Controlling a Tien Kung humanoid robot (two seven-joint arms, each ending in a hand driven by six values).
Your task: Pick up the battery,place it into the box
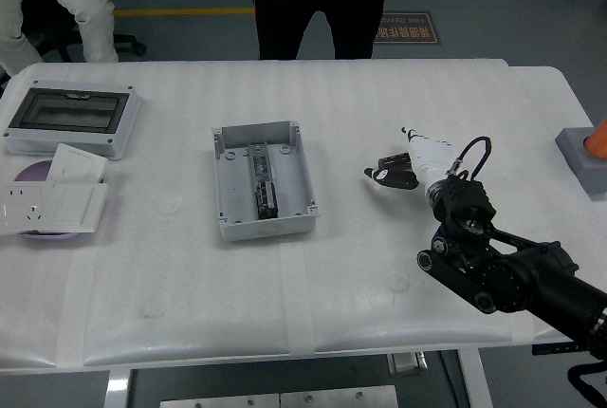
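Right of the grey box (263, 180), a small dark battery (395, 173) lies on the table, touching the right hand (425, 156). Its long axis runs roughly crosswise; whether the fingers have closed on it, I cannot tell.

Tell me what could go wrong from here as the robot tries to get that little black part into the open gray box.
The right hand meets the small black part from one side, so a shallow grasp could let it slip or skid away. The gray box lies well to the left and already holds a component along its middle rail, so a drop could land on that or on the rim.
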